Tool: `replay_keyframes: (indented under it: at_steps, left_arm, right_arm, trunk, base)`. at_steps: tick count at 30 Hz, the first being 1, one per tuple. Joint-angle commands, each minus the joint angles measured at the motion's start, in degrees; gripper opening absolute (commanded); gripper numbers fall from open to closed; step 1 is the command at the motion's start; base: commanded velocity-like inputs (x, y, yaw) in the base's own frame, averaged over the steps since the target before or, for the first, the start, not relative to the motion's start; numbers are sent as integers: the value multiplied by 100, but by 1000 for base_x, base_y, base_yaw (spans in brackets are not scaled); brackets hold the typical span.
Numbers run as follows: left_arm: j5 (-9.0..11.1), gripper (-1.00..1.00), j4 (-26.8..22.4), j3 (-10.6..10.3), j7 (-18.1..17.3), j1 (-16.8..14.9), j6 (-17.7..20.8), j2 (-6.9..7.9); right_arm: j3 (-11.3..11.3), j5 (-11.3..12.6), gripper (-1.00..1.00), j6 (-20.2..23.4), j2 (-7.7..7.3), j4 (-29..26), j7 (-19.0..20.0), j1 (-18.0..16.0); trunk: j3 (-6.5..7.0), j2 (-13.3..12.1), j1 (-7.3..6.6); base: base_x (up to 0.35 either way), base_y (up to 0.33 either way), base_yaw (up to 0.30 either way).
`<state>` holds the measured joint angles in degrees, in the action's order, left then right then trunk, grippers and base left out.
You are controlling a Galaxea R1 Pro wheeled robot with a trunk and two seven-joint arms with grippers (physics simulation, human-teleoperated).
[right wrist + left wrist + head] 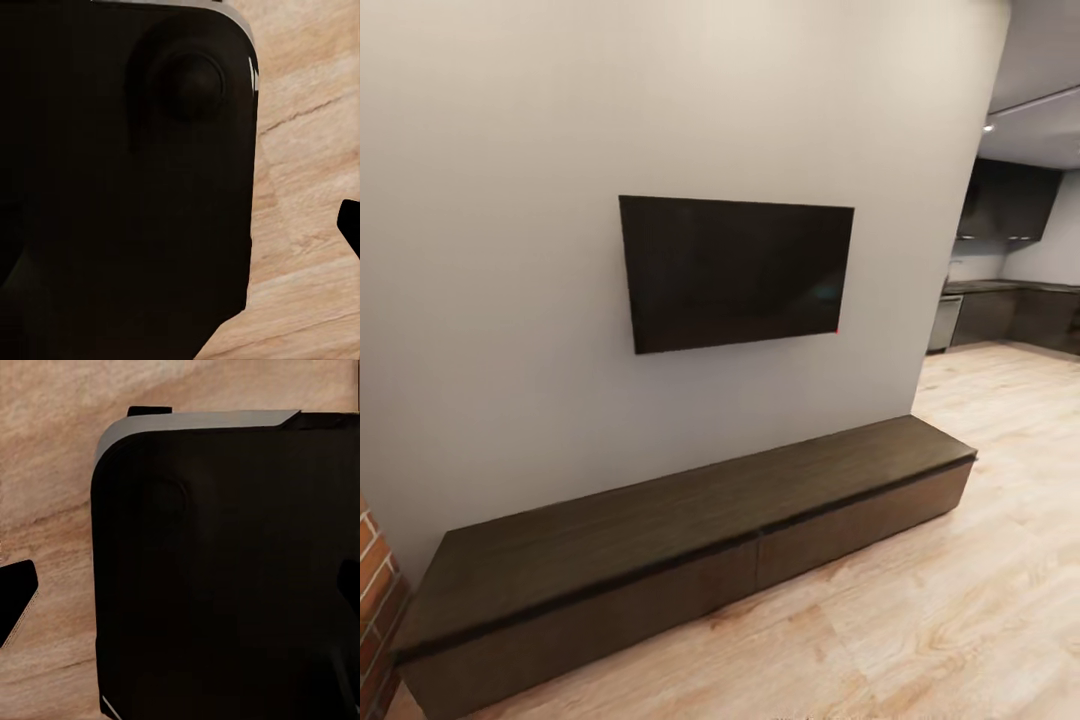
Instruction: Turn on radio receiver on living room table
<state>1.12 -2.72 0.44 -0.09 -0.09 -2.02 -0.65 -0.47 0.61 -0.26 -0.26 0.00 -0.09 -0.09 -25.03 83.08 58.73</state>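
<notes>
Still, I am only searching at this moment; the step in hand is to find the table with the radio receiver, and neither of them is in front of me. The head view gives me a grey wall [490, 250] with a dark flat television [735, 272] mounted on it, and under it the long dark brown low cabinet [690, 525], which stands on the light wood plank floor [980, 600]. Its top carries nothing that I can see. At the left bottom corner of this view a piece of red brick [372, 585] appears, I judge it is the fireplace of the living room. Beyond the right end of the wall I see a kitchen area [1010, 290] with dark cupboards.

In the left wrist view a big black part of the robot's body [225, 570] hangs over the floor planks, and the right wrist view gives a similar black body [127, 180] over the planks. Small dark tips show at the edges of both views, but I cannot tell if the left or right fingers are spread or pressed together.

So where the radio receiver stands, I cannot say from here. I judge the next move calls for turning the base away from this wall, until the glossy table comes in the head view, and only then to approach.
</notes>
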Motion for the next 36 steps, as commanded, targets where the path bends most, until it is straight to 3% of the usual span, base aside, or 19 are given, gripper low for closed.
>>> replay_keyframes:
  at_steps: [1,36]
  left_arm:
    - [1,100,0,0,0,0,0,-2]
    - [2,100,0,0,0,0,-2,-3]
  right_arm:
    - [-2,0,100,0,0,-2,0,0]
    - [3,-35,100,0,0,0,0,0]
  trunk:
    - [2,0,0]
    - [51,0,0]
  base:
    - [0,0,-281]
    - [0,0,-281]
